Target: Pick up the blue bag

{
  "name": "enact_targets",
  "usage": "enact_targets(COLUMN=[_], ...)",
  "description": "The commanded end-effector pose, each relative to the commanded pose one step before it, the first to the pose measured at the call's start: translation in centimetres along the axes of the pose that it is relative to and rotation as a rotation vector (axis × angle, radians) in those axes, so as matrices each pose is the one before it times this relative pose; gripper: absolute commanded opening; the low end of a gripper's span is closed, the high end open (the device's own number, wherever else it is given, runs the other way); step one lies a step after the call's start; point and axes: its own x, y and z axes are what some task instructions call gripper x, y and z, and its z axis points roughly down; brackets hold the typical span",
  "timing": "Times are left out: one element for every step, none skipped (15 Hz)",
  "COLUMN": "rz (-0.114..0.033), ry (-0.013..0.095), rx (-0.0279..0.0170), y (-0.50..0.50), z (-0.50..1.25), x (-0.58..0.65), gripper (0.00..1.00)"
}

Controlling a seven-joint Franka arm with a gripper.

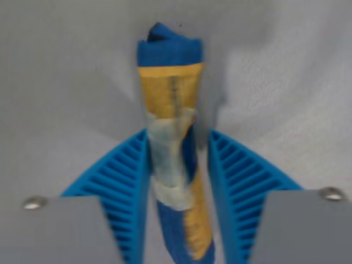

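Your blue ribbed-finger gripper (179, 165) straddling the crumpled blue and yellow plastic bag (173, 137), bag upright between both fingers, pale grey cloth surface (60, 82) beyond your fingertips

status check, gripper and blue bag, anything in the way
Gripper straddling the blue bag, fingers close on both sides, firm grip not confirmed. Bag narrow, over grey cloth. Nothing in the way.

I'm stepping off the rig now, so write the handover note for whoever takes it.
Gripper: the ribbed blue fingers stand either side of the bag; the wrist view's left one touches it, a thin gap shows on the right. Whether the grip is firm cannot be told.
Crumpled blue and yellow plastic bag: between the fingers, over the pale grey cloth surface.
Done: gripper lined up on the bag.
Left: confirm the grip, lift.
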Motion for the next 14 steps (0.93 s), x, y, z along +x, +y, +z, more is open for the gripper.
enact_targets(rz=[0.0166,0.0000,0.0000,0.0000,0.0000,0.0000,0.0000,-0.0005,-0.0005,0.0002,0.0005,0.0003,-0.0002,0.0002], ry=[0.0939,0.0000,0.0000,0.0000,0.0000,0.0000,0.0000,-0.0002,-0.0021,-0.0048,-0.0075,-0.0097,-0.0071,-0.0035], rx=[0.04802,0.00000,0.00000,0.00000,0.00000,0.00000,0.00000,-0.00011,-0.00027,-0.00076,-0.00138,-0.00166,-0.00173,-0.00184], y=[-0.162,0.000,0.000,0.000,0.000,0.000,0.000,-0.008,-0.017,0.044,0.089,0.069,0.048,0.050], z=[-0.144,0.000,0.000,0.000,0.000,0.000,0.000,-0.500,-0.500,-0.500,-0.500,-0.500,-0.500,-0.500], x=[-0.592,0.000,0.000,0.000,0.000,0.000,0.000,0.179,0.092,-0.003,-0.122,-0.218,-0.082,0.146], gripper=[0.00,0.00,0.00,0.00,0.00,0.00,0.00,0.00,0.00,0.00,0.00,0.00,0.00,0.00])
